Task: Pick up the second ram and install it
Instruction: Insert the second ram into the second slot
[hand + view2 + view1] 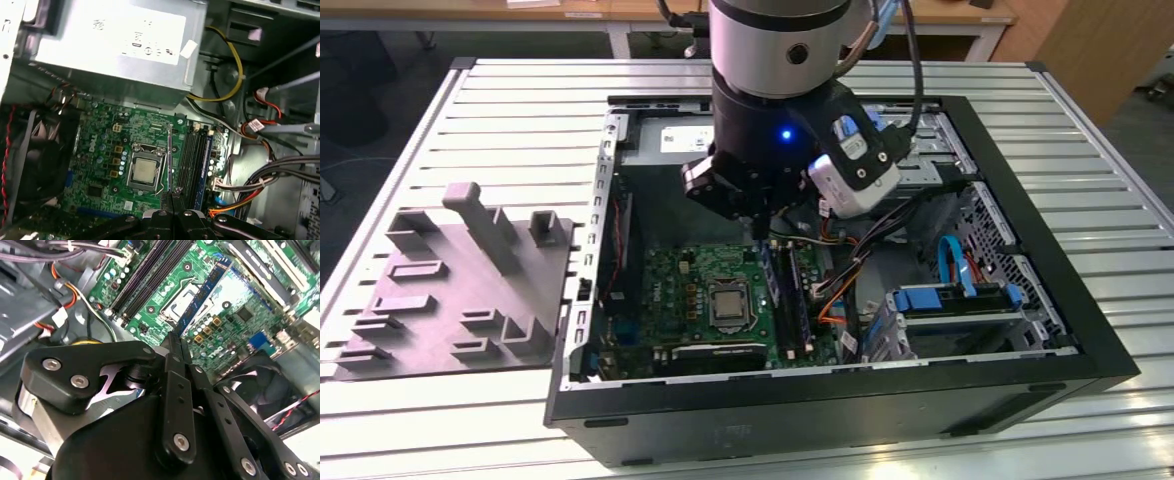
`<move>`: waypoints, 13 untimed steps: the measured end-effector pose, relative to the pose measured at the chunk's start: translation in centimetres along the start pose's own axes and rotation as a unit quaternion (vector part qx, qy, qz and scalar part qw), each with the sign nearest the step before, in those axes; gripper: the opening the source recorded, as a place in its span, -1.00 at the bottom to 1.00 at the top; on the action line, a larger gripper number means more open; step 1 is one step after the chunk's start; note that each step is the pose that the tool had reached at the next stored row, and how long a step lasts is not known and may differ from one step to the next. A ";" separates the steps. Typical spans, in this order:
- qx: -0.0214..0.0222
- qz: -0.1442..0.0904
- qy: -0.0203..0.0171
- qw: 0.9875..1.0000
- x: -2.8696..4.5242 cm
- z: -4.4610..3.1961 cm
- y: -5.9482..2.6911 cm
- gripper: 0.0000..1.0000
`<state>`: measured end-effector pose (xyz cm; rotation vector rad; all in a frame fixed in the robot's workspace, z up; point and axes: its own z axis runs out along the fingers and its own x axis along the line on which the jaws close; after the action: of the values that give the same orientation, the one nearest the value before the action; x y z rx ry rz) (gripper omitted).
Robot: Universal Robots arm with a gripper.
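The black gripper's [176,340] fingers were pressed together on the second ram [202,297] – a long, thin blue-green circuit strip – so the pick-up looked done. The strip hung over the large green motherboard [100,150], near its black memory slots [192,160], apparently not yet seated. The second wrist view gave the strip's flat face, the first wrist view its thin edge – with the grey metal power-supply box [115,55] beyond.
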<state>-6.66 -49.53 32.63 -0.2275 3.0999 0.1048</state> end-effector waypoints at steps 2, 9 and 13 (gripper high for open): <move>0.001 0.018 -0.001 1.000 0.00 0.04 0.00 -0.77; 0.001 0.035 -0.002 0.999 0.00 0.07 0.00 -0.77; 0.002 0.056 -0.004 0.998 0.00 0.09 -0.01 -0.77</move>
<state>-6.66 -49.53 32.54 -0.0522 3.1042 0.1018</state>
